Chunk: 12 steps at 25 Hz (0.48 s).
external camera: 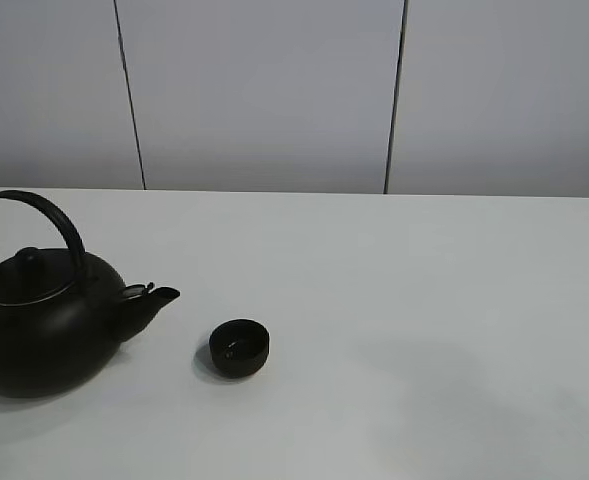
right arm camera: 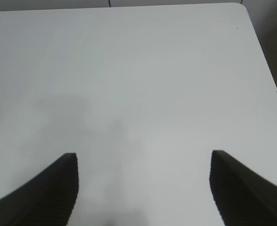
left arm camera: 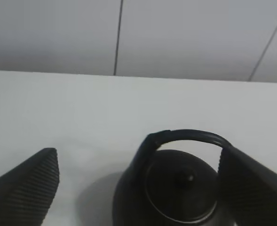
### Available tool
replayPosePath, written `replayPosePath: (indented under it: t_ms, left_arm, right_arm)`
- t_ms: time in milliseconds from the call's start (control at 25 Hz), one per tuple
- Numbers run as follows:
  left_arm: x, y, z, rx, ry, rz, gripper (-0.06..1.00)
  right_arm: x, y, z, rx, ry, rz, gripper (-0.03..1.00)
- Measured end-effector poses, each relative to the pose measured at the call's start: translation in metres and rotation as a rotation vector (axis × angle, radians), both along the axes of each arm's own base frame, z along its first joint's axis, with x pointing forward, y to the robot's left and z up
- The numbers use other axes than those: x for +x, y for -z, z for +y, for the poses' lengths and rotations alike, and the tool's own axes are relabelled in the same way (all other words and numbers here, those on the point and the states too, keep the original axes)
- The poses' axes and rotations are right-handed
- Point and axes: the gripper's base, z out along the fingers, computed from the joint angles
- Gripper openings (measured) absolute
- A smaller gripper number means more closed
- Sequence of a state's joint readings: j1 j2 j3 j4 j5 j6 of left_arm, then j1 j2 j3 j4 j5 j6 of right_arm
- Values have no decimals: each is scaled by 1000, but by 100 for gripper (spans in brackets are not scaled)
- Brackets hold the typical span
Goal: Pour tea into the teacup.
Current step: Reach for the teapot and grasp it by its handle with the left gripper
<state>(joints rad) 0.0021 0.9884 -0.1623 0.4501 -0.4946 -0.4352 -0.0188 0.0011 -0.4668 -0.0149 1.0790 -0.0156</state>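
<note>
A big round black teapot (external camera: 39, 325) with an arched handle and a spout stands at the left of the white table, spout pointing right. A small matte-black handleless teacup (external camera: 239, 347) stands just right of the spout, apart from it. Neither gripper shows in the exterior high view. In the left wrist view my left gripper (left arm camera: 145, 181) is open, fingers spread wide, with the teapot (left arm camera: 171, 188) and its handle between and beyond them; no contact shows. My right gripper (right arm camera: 143, 188) is open and empty above bare table.
The white table (external camera: 424, 300) runs back to a grey panelled wall (external camera: 264, 90). The right wrist view shows the table's far rounded corner (right arm camera: 239, 7) and its side edge.
</note>
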Motion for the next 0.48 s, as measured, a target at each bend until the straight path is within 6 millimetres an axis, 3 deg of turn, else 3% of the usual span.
replayPosePath:
  t_ms: [200,480]
  left_arm:
    - [23,32,-7,-44,105,67,66]
    - [50,59,-2,-37,173,-24,66]
  right_arm:
    - [0,0,0,0,0,0,54]
    - [0,0,0,0,0,2,54]
